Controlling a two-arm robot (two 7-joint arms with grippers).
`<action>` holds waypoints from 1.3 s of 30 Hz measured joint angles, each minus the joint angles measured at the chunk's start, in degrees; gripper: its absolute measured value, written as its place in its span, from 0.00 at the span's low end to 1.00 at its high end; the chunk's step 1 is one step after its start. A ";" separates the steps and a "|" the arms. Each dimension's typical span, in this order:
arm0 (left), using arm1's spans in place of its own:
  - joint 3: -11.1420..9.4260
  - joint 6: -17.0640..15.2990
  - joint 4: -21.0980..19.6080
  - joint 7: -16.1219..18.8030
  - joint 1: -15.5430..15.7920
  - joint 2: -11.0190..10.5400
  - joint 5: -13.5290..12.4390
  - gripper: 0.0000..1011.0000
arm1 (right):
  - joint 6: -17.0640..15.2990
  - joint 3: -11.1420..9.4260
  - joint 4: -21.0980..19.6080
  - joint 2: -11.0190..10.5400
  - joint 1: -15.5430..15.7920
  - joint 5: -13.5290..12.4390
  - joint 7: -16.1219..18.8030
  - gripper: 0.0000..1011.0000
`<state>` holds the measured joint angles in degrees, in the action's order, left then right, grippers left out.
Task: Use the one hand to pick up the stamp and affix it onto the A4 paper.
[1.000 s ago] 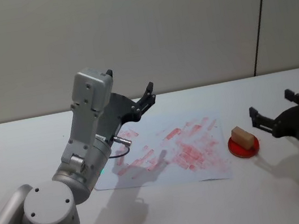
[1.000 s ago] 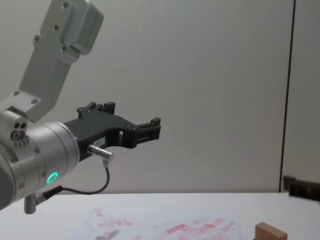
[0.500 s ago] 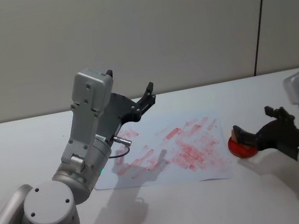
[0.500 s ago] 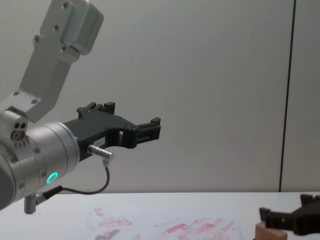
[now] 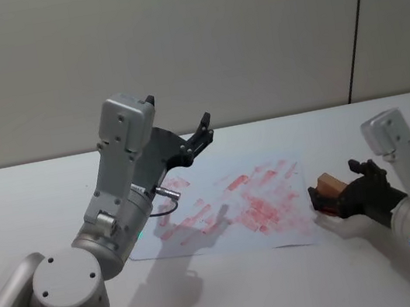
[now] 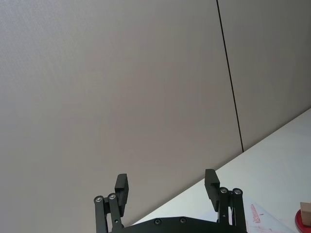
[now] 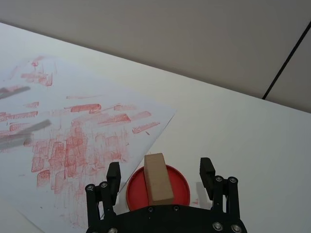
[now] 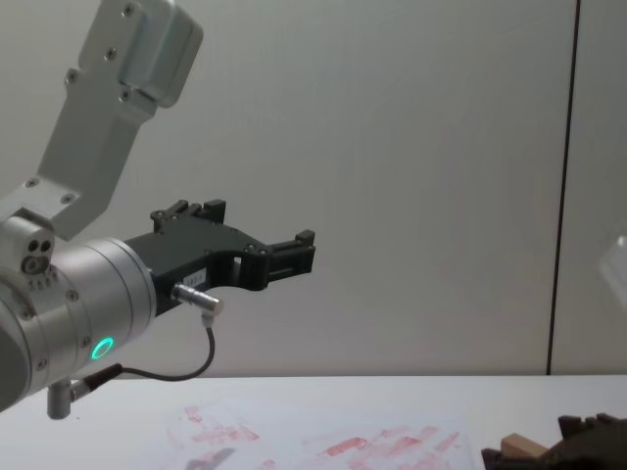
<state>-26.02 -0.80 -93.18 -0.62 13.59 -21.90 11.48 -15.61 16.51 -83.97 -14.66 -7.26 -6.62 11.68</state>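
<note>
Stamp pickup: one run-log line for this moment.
phase: pre-grasp | right gripper: open, jaws straddling stamp on red ink pad | left gripper: open, raised | A4 paper: flat

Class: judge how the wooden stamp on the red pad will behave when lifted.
The stamp looks like a solid wooden block, so it is probably stiff and light. Its flat sides should suit the open right end effector straddling it. Resting on the red ink pad, its underside may cling slightly. The left end effector is raised, idle.

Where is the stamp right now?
Head view, right side: the stamp sits on the red ink pad beside the right edge of the A4 paper, inside the open right tool.
</note>
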 joint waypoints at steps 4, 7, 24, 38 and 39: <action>0.00 0.00 0.00 0.00 0.00 0.00 0.00 0.99 | 0.00 0.36 1.25 0.49 -0.64 0.82 0.25 0.99; 0.00 0.00 0.00 0.00 0.00 0.00 0.00 0.99 | 0.02 0.49 1.69 0.66 -0.86 1.11 0.33 0.98; 0.00 0.00 0.00 0.00 0.00 0.00 0.00 0.99 | 0.09 0.95 3.38 1.34 -1.72 2.31 0.65 0.53; 0.00 0.00 0.00 0.00 0.00 0.00 0.00 0.99 | 0.15 1.05 3.82 1.50 -1.92 2.59 0.75 0.22; 0.00 0.00 0.00 0.00 0.00 0.00 0.00 0.99 | 0.20 1.05 3.82 1.50 -1.93 2.60 0.75 0.22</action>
<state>-26.02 -0.80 -93.18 -0.63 13.59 -21.89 11.48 -15.42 17.57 -80.15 -13.16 -9.19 -4.02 12.43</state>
